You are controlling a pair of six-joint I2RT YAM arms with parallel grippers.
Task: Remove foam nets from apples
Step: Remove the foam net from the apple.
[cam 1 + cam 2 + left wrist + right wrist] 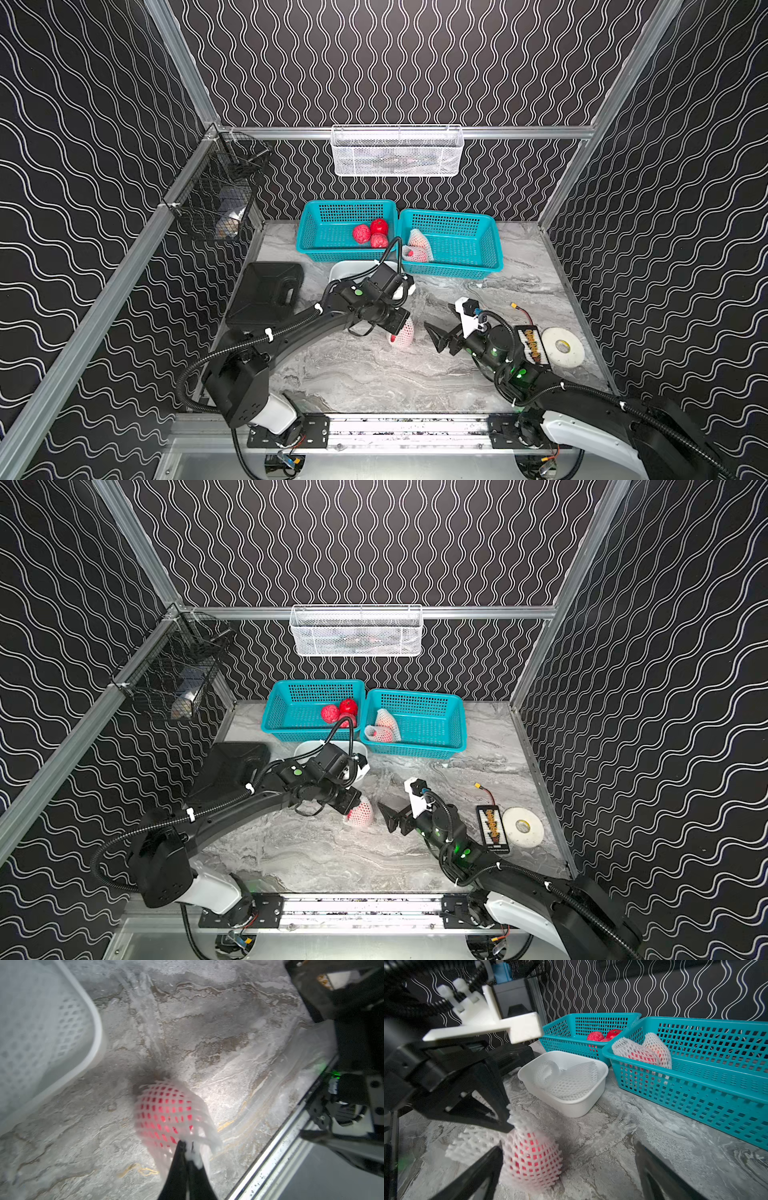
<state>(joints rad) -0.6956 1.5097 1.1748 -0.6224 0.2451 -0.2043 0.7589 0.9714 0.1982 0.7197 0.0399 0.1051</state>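
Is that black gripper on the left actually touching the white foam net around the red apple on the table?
Touching. The left wrist view shows the left gripper pinched shut on a loose edge of the white foam net.

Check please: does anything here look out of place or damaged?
Nothing looks spilled or broken. A battery pack with a loose lead and a roll of white tape lie beside the right arm, unrelated to the apples. The left gripper holds one foam net stretched into a peak.
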